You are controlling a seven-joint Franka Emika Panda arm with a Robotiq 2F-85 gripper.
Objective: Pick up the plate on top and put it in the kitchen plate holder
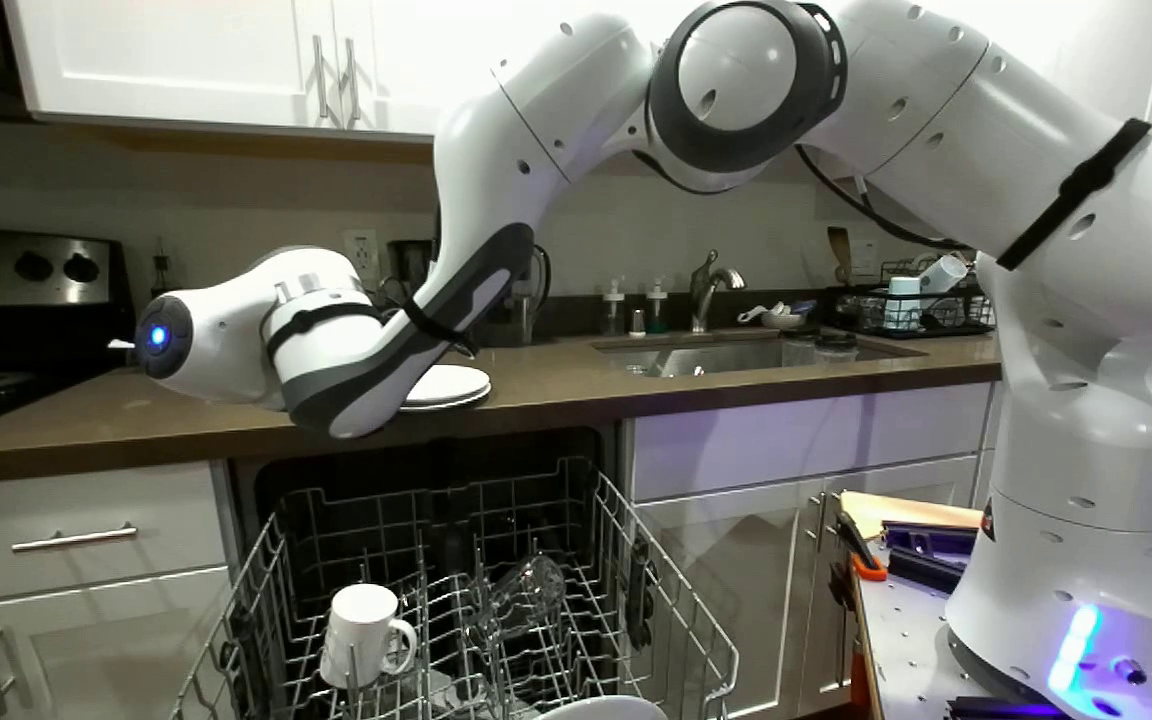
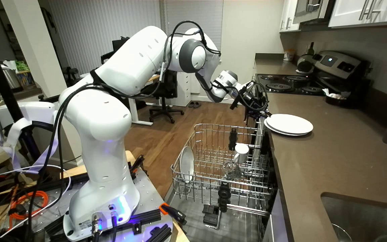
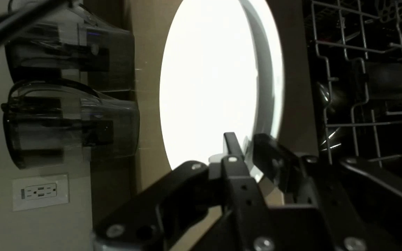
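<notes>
The top white plate (image 2: 289, 123) is stacked over a second white plate (image 3: 277, 87) on the countertop's front edge. The top plate also shows in an exterior view (image 1: 451, 383), partly behind the arm, and fills the middle of the wrist view (image 3: 208, 80). A grey band separates the two rims in the wrist view. My gripper (image 3: 245, 137) has its fingers close together with the top plate's rim between them; it shows at the plate's edge (image 2: 265, 115) in an exterior view. The kitchen plate holder, a wire rack (image 1: 666, 560), is pulled out below the counter (image 2: 213, 124).
A white mug (image 1: 361, 635) and a clear glass (image 1: 526, 595) lie in the rack. Another white plate (image 2: 186, 164) stands upright at the rack's side nearer the robot base. The counter edge (image 1: 556, 420) runs above the rack. Clear pitchers (image 3: 110, 129) stand by the wall.
</notes>
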